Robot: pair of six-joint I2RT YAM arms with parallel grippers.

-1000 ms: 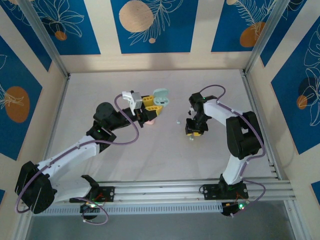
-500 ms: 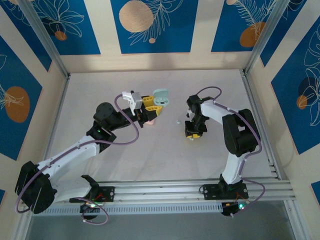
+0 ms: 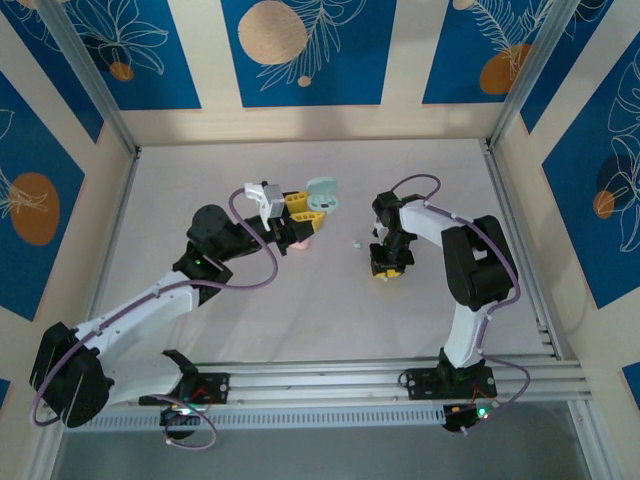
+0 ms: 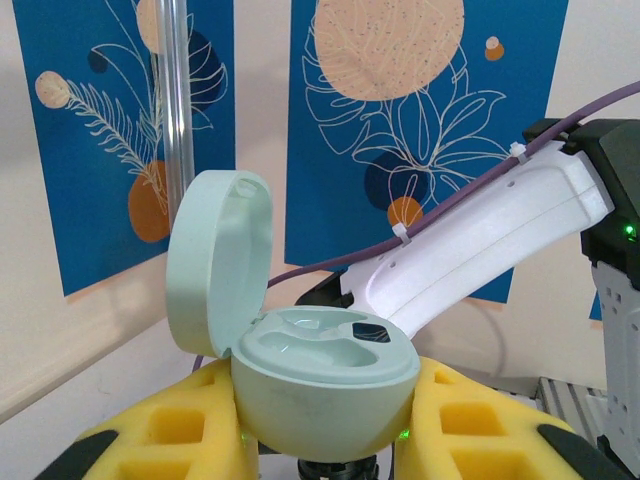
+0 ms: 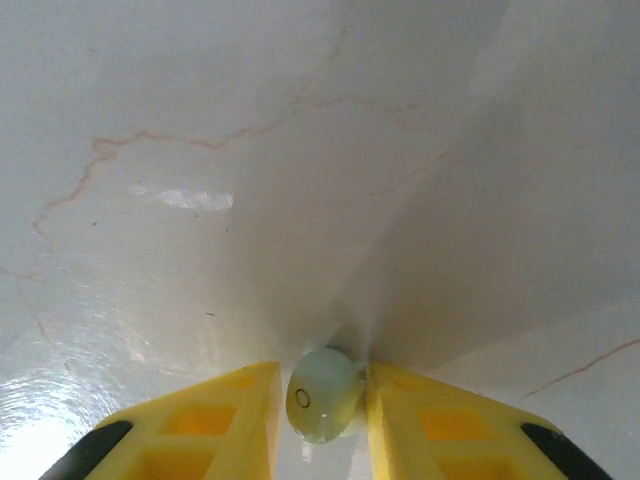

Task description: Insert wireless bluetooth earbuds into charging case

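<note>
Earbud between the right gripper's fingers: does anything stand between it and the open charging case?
Nothing visible does. The left gripper holds the charging case with its lid open, sockets exposed. Between it and the earbud at the right gripper, only a second earbud lies low on the table.

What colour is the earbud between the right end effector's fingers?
Pale mint green; the earbud shows best in the right wrist view.
</note>
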